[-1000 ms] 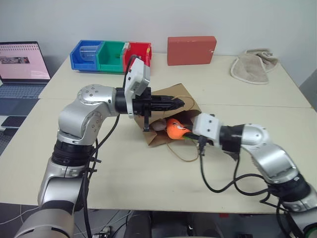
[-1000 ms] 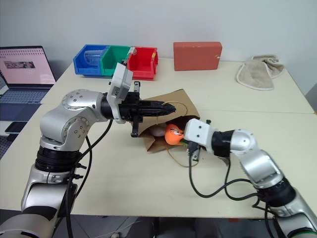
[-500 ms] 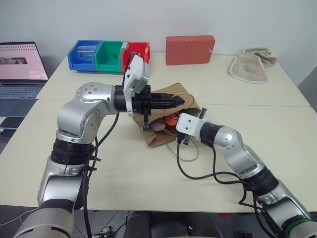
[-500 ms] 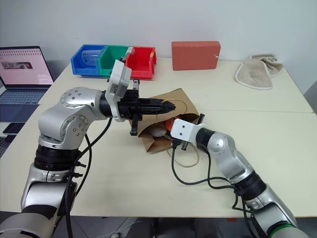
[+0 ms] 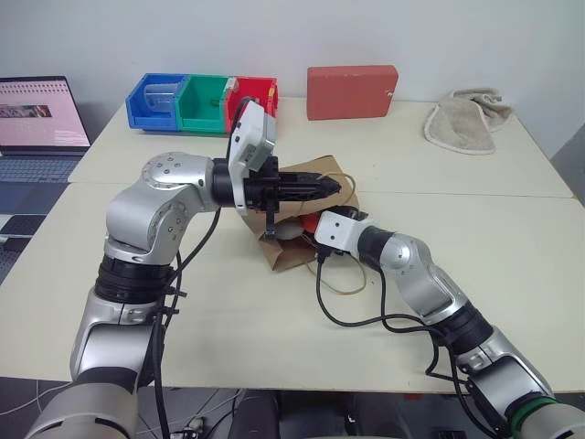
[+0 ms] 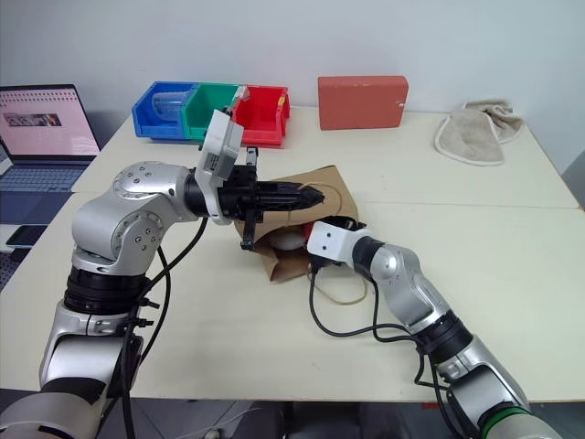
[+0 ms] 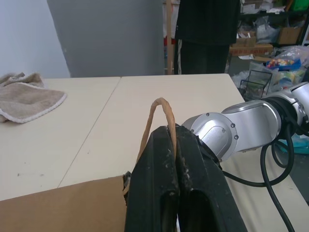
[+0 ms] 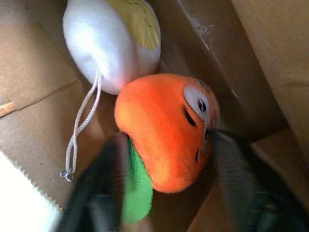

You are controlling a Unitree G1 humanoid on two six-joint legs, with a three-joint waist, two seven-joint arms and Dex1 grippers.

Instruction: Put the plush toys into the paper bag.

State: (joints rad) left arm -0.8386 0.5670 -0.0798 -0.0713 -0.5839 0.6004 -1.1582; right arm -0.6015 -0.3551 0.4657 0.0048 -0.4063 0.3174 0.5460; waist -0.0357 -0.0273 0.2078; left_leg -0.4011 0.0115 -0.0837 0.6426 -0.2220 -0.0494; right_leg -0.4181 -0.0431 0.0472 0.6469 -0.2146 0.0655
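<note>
The brown paper bag (image 5: 294, 256) lies on its side on the table. My left gripper (image 5: 334, 189) is shut on its upper cord handle (image 7: 157, 104) and holds the mouth up. My right gripper (image 8: 166, 140) reaches into the mouth, its fingers spread apart on either side of the orange carrot plush (image 8: 164, 125). The carrot rests on the bag's inner wall with its green leaves toward my wrist. Just beyond it, deeper in the bag, lies the white egg plush (image 8: 108, 43) with the yellow face. From the head views the egg (image 5: 289, 232) and a bit of the carrot (image 5: 310, 222) show in the mouth.
The bag's other handle loop (image 5: 349, 280) lies on the table under my right forearm. At the back stand a red box (image 5: 352, 91), blue, green and red bins (image 5: 203, 103) and a beige towel (image 5: 468, 119). A laptop (image 5: 37, 123) sits far left.
My right arm has pushed the carrot forward into the bag's mouth, and its fingers have spread apart. The left gripper has kept still on the handle.
</note>
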